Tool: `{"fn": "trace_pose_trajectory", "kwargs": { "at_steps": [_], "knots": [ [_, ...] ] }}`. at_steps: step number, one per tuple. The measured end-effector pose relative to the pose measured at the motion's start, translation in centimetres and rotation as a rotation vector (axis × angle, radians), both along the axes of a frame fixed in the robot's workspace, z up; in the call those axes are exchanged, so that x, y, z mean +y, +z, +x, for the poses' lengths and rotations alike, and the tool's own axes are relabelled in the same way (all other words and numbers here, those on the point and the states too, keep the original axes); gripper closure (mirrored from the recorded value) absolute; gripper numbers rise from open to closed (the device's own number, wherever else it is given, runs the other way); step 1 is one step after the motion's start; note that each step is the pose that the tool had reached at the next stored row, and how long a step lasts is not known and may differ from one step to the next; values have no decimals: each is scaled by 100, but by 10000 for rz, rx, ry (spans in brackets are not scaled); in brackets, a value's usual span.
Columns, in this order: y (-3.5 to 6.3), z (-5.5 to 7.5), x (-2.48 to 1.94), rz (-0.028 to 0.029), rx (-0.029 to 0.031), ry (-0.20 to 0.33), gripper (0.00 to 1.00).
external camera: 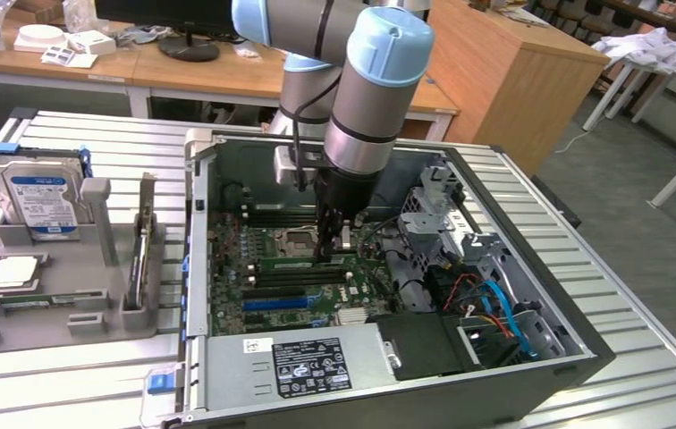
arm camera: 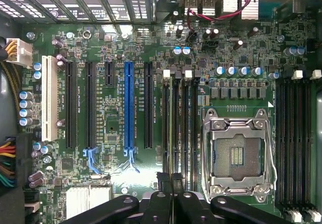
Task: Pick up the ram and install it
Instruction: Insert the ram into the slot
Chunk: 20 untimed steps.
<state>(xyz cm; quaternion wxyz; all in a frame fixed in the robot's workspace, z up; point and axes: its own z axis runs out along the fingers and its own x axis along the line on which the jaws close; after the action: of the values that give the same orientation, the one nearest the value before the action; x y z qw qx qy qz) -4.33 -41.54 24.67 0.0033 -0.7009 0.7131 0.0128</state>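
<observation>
The ram (external camera: 296, 264) is a thin green stick standing on edge along the memory slots beside the empty processor socket (external camera: 299, 239). In the wrist view the ram (arm camera: 174, 128) appears edge-on as a narrow strip between the dark slots. My gripper (external camera: 335, 257) reaches straight down into the open computer case (external camera: 201, 268) and is shut on the ram's top edge near one end. Its black fingers (arm camera: 163, 194) meet right over that strip, with the gripper (arm camera: 171, 176) hiding the end beneath it.
A grey parts tray (external camera: 63, 313) on the exterior view's left holds a blue-labelled hard drive (external camera: 40, 192) and a square silver processor chip (external camera: 16, 271). The power supply (external camera: 302, 362), drive cage (external camera: 445, 214) and coloured cables (external camera: 494, 304) crowd the case. Expansion slots (arm camera: 128, 108) lie beside the memory slots.
</observation>
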Motion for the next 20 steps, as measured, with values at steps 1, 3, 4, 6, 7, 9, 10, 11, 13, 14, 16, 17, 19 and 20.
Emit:
{"fn": "trace_pose_trajectory", "kwargs": {
  "at_steps": [1, 3, 4, 6, 7, 9, 10, 11, 13, 14, 16, 17, 19, 20],
  "knots": [
    [0, 1, 0, 0, 5, -1, 88],
    [0, 2, 0, 1, 10, -1, 88],
    [0, 2, 0, 0, 10, 1, 88],
    [0, 2, 0, 1, 10, 1, 88],
    [0, 2, 0, 1, 10, 1, 88],
    [-3, 2, 0, 2, 9, 1, 88],
    [-4, 2, 0, 2, 10, 1, 88],
    [-5, 2, -1, 1, 10, 1, 88],
    [-7, 2, -4, 3, 9, 1, 88],
    [-7, 2, -5, 2, 10, 0, 88],
    [-7, 2, -8, 1, 11, 1, 88],
    [-7, 2, -10, 1, 10, 1, 88],
    [-8, 2, -12, 2, 11, 0, 88],
    [-8, 2, -13, 2, 10, 0, 88]
  ]
}}
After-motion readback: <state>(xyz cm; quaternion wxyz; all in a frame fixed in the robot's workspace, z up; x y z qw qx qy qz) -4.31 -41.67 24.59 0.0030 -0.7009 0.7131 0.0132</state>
